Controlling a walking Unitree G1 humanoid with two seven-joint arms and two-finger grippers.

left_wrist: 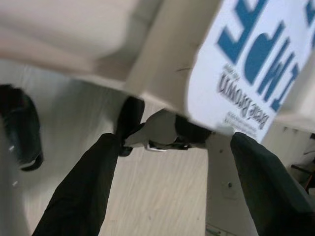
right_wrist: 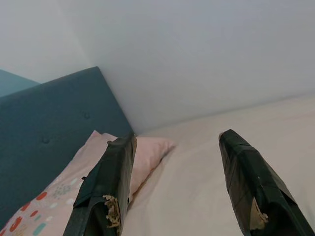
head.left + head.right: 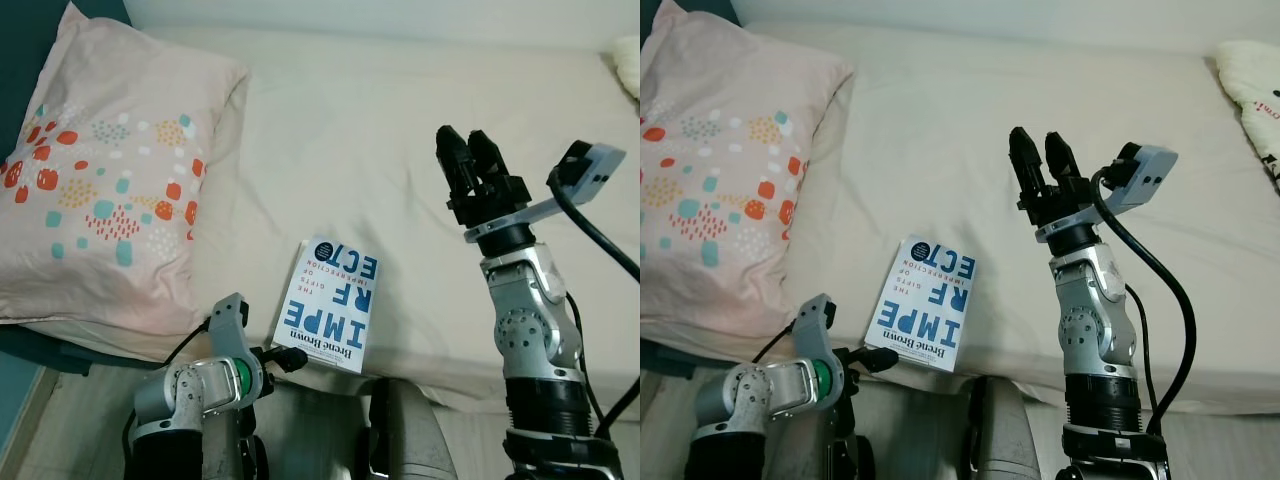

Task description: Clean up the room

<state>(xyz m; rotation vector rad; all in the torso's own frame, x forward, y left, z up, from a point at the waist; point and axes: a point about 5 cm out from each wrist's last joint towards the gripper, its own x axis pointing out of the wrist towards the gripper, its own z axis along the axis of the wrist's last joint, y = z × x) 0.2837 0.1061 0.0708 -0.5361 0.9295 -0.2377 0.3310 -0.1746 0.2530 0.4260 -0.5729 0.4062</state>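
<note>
A white book [image 3: 328,305] with big blue letters lies on the cream bed sheet [image 3: 380,130], its near end jutting a little over the bed's front edge. My left gripper [image 3: 287,358] sits low at that edge, just above and in front of the book's near end. In the left wrist view its fingers [image 1: 88,187] stand wide apart and open, with the book [image 1: 256,64] beyond them and nothing held. My right gripper [image 3: 463,140] is raised over the bed to the right of the book, pointing up, open and empty, as the right wrist view [image 2: 177,142] confirms.
A pink pillow [image 3: 100,190] with red and teal spots lies at the bed's left, against a teal headboard [image 2: 49,132]. A pale cushion [image 3: 1252,80] lies at the far right. Wooden floor [image 1: 162,196] runs below the bed edge.
</note>
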